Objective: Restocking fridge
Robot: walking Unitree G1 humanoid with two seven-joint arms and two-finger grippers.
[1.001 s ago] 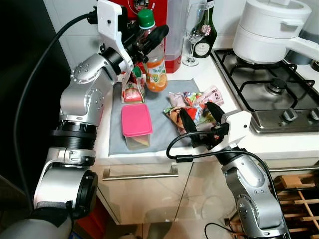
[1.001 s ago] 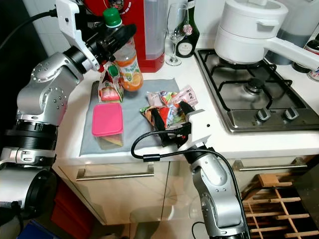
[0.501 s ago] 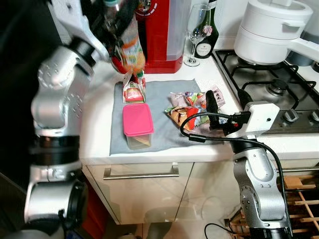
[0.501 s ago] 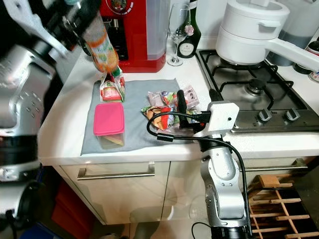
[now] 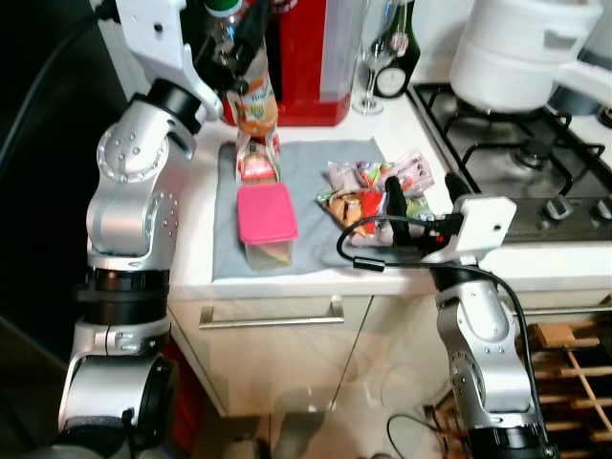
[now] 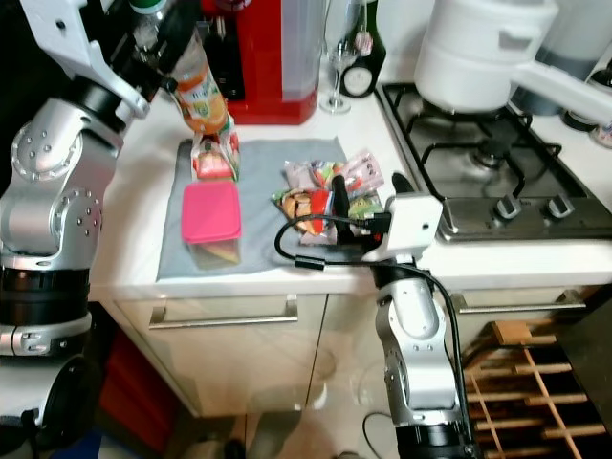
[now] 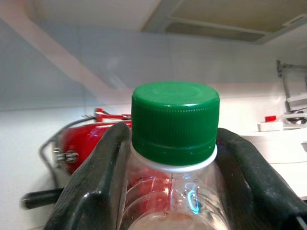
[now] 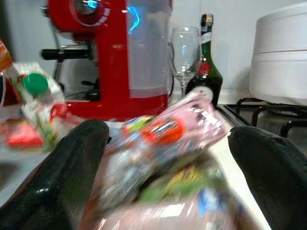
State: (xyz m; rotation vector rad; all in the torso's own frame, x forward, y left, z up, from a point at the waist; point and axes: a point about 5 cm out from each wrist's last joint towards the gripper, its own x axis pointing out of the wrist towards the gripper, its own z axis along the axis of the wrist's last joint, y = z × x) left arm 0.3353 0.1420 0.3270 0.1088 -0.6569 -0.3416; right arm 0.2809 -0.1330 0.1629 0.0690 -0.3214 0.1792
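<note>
My right gripper (image 8: 163,143) sits at the counter's front edge, its two black, glossy fingers (image 8: 67,163) spread wide with nothing clamped. Between them, slightly ahead, lies a heap of crinkly snack packets (image 5: 373,191), shiny plastic in pink, green and orange; my right wrist view blurs them into soft streaks. They rest on a flat grey cloth mat (image 5: 316,229).

Off to that gripper's left, on the same mat, stands a clear rectangular box with a smooth pink lid (image 5: 266,212). Just beyond it is a small carton (image 5: 253,164) with a gabled top and a green screw cap.

Higher and farther, my left gripper (image 7: 170,158) is closed on the neck of a juice bottle (image 5: 251,91), lifted off the counter and tilted above the carton. The head views show its orange contents and printed label; my left wrist view shows the ribbed green cap (image 7: 175,122) and clear plastic neck pinched between my rounded finger pads.

Past my right fingers stand a glossy red machine (image 8: 120,57), a stemmed wine glass (image 8: 184,52), a dark green bottle (image 8: 207,67), and a white pot (image 5: 516,48) on the black-grated gas hob (image 5: 516,163).
</note>
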